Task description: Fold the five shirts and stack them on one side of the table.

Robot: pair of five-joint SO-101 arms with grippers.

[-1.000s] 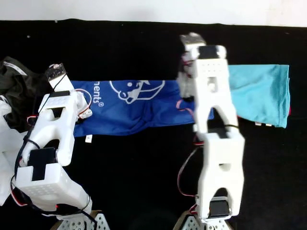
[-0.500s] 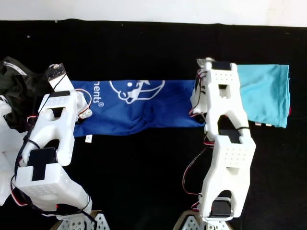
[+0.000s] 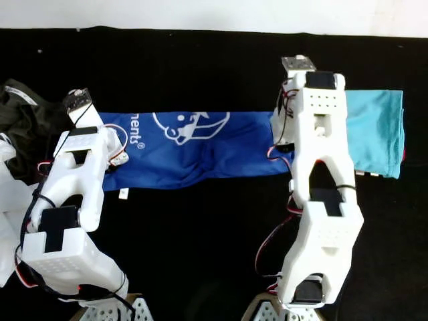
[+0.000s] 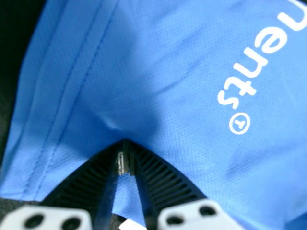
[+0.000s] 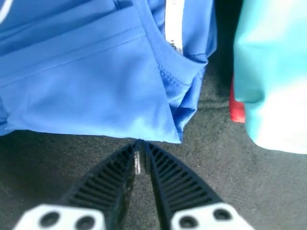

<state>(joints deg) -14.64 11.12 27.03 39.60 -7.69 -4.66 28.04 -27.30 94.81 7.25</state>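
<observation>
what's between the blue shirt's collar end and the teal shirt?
Right wrist view: a strip of bare black table cover separates the blue shirt from the teal shirt, with a red piece showing at the teal shirt's edge.

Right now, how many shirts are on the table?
4: blue shirt mid-table, teal shirt at right, dark shirt and white shirt heaped at left. A red sliver under the teal may hide another.

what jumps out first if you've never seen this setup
A long blue shirt lies stretched across the middle of the black table. The left tool is shut on one end of it, and the right tool sits shut right at the edge of the collar end. A folded turquoise shirt lies just beyond that end, on the right arm's side.
</observation>
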